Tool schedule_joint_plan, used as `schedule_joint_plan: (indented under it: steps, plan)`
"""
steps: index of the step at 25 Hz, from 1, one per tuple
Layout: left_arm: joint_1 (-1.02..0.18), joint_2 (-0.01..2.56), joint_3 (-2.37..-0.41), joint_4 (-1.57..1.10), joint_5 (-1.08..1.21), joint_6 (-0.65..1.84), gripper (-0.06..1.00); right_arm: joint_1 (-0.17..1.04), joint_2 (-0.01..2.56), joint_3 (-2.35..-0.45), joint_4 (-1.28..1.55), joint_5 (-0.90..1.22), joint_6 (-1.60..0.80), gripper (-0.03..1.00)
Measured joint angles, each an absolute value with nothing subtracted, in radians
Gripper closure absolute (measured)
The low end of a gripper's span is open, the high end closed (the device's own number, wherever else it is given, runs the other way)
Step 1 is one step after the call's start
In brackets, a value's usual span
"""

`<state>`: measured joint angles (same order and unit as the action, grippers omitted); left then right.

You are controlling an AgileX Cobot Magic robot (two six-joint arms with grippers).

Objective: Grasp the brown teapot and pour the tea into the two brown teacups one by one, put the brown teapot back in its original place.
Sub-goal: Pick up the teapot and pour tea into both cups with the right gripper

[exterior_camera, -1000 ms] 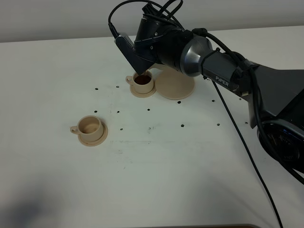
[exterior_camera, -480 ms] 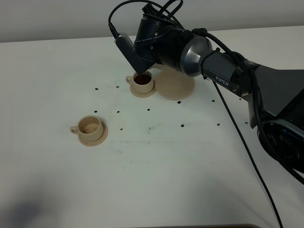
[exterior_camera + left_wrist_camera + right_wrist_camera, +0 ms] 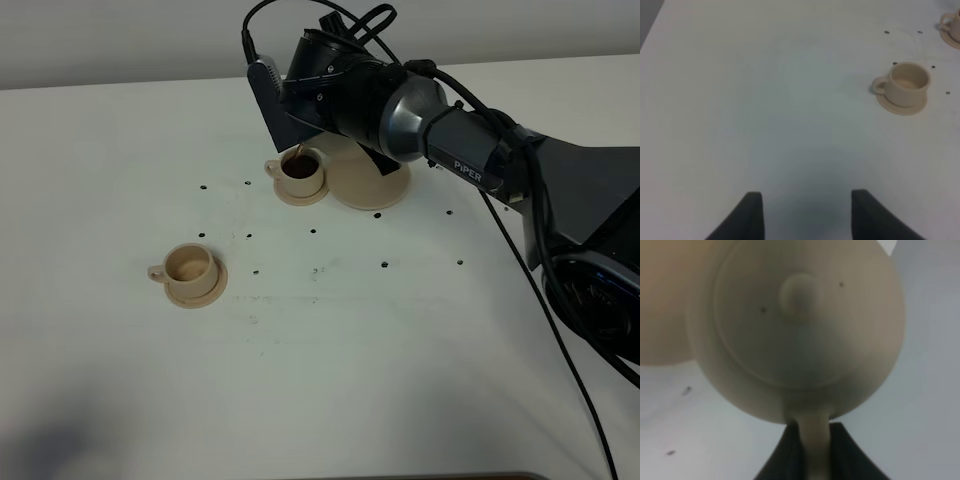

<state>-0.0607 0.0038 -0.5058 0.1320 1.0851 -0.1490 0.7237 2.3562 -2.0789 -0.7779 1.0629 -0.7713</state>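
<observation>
Over the far teacup, dark with tea, we hold the brown teapot tilted, our right gripper pinching its handle. Just beside that cup lies the wide saucer. The near teacup sits empty on its small saucer. Our left gripper hovers spread above the table.

You're looking at the left gripper with its jaws wide apart, both dark fingers hanging over bare white table. Well ahead of them a tan cup sits upright on its saucer, inside pale, handle out to the side. Small dark dots mark the table around it. A second cup is cut off at the frame edge.
</observation>
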Motion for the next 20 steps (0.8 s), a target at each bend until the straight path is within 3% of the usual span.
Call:
schedule_joint_plan:
  steps: [20]
  plan:
    - [-0.061, 0.004, -0.506, 0.132, 1.085, -0.149, 0.51, 0.724, 2.319, -2.079, -0.559, 1.221, -0.448, 0.88]
